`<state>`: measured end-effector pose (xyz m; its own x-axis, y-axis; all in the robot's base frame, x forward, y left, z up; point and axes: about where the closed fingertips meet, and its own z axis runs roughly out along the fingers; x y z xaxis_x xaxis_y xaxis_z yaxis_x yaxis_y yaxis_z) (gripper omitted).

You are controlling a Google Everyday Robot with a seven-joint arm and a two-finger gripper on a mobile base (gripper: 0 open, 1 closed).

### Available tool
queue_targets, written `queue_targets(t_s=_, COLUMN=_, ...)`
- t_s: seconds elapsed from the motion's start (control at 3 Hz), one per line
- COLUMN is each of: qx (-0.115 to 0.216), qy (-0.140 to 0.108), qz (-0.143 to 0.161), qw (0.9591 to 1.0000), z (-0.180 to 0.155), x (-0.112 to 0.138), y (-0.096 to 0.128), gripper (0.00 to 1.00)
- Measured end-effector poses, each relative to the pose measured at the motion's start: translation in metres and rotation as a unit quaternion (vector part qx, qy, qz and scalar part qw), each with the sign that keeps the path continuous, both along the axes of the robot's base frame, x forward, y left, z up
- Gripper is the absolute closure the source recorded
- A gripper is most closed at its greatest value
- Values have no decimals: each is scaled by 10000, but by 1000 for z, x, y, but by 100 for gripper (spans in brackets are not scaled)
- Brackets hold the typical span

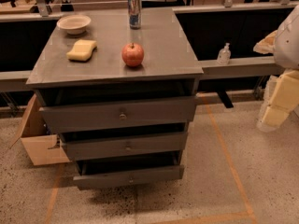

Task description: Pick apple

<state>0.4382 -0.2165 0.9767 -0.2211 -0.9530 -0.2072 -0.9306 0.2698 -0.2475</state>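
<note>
The apple (132, 54) is round and red with yellowish patches and a short dark stem. It sits upright near the front middle of the grey cabinet top (163, 45). My gripper (273, 115) hangs at the far right edge of the view, well to the right of the cabinet and higher than its top. It is far from the apple and touches nothing.
On the cabinet top stand a drink can (134, 11) behind the apple, a yellow sponge (81, 50) to its left and a pale bowl (74, 24) at the back left. Three drawers (122, 115) stick out below. A small bottle (224, 54) stands on the right ledge. A cardboard box (37, 141) lies on the floor at left.
</note>
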Motion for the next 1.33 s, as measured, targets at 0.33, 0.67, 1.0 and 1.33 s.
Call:
queue_targets(t_s=0.33, qx=17, qy=-21, qz=-16, qw=10000, z=0, x=1, y=0, gripper=0)
queue_targets(t_s=0.67, qx=195, qy=-214, qz=-184, qw=9994, z=4, x=13, y=-2, gripper=0)
queue_targets(t_s=1.0, qx=940, qy=-587, qz=-380, qw=9931, z=7, x=66, y=3, gripper=0)
queue_targets(t_s=1.33, qx=2067, qy=-842, qz=-188, qw=9746, z=1, x=142, y=40, gripper=0)
